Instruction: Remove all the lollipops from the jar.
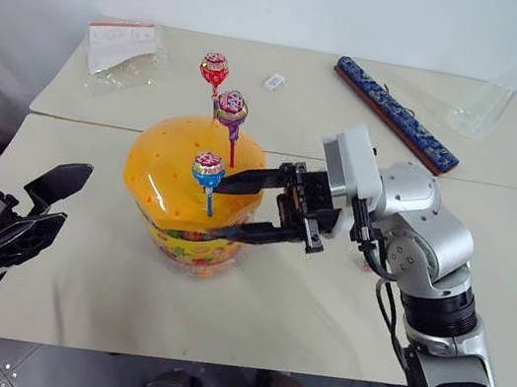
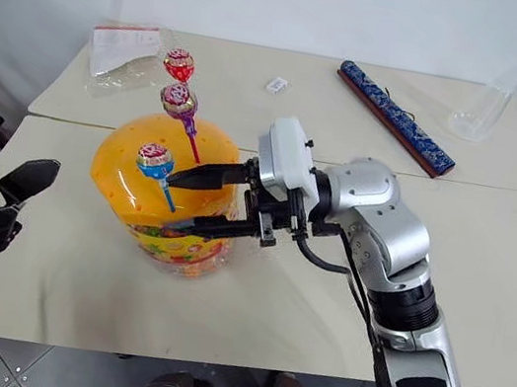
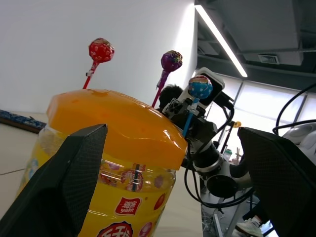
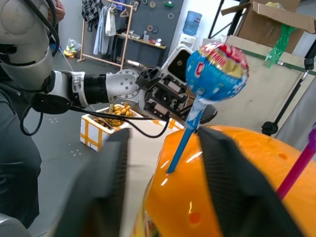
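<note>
A: Right gripper (image 1: 204,206)? Quick.
B: Two thin black tapered fingers, level, lying over the jar (image 1: 191,192). They straddle the blue stick of the blue-wrapped lollipop (image 1: 208,169), one on each side, with a gap showing; can't tell if either touches the stick. Nothing clearly gripped.

A: Left gripper (image 1: 36,204)?
B: Beside the jar, apart from it, matte black wedge fingers spread wide, holding nothing.

A: Jar details.
B: Big round clear plastic tub, colourful candy label, domed glossy orange lid with small holes. Three lollipops stand in the lid: blue one nearest the gripper, purple lollipop (image 1: 232,106) on a dark pink stick behind it, red lollipop (image 1: 213,68) on a red stick furthest back. Crinkly shiny wrappers, round heads.

A: Surface?
B: Two beige tables (image 1: 317,314) pushed together, seam running across behind the jar. Far table holds a clear plastic bag (image 1: 119,49) with a white label, a small white wrapped item (image 1: 274,81), a long flat blue patterned box (image 1: 396,114) and a clear plastic cup (image 1: 482,108).

A: Room?
B: Plain white wall behind, grey tiled floor in front.
</note>
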Controlling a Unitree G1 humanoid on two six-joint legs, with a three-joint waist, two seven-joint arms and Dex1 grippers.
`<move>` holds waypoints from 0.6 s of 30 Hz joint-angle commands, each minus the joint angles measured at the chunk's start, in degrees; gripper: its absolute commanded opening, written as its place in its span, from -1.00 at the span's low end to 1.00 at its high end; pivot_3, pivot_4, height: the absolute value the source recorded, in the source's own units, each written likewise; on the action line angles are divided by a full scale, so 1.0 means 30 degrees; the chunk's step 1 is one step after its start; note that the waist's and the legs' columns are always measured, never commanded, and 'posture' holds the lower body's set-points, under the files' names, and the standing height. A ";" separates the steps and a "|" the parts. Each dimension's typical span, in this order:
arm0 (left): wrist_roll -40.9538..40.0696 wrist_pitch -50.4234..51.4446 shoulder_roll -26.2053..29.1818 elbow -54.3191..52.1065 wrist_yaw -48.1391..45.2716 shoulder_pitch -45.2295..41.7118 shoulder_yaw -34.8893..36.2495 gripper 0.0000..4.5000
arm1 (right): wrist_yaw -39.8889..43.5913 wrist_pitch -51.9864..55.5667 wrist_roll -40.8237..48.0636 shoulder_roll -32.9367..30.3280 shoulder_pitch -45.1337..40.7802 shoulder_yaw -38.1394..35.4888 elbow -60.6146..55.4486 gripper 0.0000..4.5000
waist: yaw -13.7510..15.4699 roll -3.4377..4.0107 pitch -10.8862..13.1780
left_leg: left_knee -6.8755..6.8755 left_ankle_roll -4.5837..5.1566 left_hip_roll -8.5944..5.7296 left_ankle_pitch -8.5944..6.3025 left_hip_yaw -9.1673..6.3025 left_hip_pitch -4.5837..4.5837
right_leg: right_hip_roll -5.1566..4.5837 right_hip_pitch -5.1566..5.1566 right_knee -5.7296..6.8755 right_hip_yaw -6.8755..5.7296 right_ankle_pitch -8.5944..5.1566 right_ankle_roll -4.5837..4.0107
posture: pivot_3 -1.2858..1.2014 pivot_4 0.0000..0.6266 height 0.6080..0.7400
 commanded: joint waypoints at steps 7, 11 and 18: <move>0.0047 -0.1046 -0.0174 -0.0685 -0.0205 -0.0563 -0.0180 1.00 | 0.0194 0.0759 0.1000 0.0543 -0.0409 -0.0785 0.0215 -0.99 | 0.0010 0.0000 0.0000 | 0.0002 0.0004 -0.0003 -0.0003 -0.0004 -0.0003 | -0.0017 0.0002 -0.0005 0.0018 0.0000 0.0000 | 0.03 -0.52 1.00; -0.0261 -0.1053 -0.0268 -0.0635 -0.0043 -0.0717 -0.0088 1.00 | -0.0320 0.1099 0.1988 0.1251 -0.0368 -0.1634 0.0339 -0.99 | 0.0001 0.0000 0.0000 | -0.0011 0.0005 0.0001 -0.0004 -0.0002 -0.0003 | -0.0012 -0.0009 -0.0004 0.0016 0.0000 0.0000 | 0.03 -0.52 1.00; -0.1413 -0.0564 0.0043 -0.1771 0.0479 -0.1216 -0.0024 1.00 | -0.3350 0.7065 0.8400 -0.1482 -0.1563 -0.7272 0.1596 -0.99 | 0.0083 -0.0003 0.0000 | -0.0003 0.0015 -0.0014 -0.0007 -0.0056 -0.0018 | -0.0057 0.0009 -0.0008 0.0080 0.0002 -0.0003 | 0.03 -0.52 1.00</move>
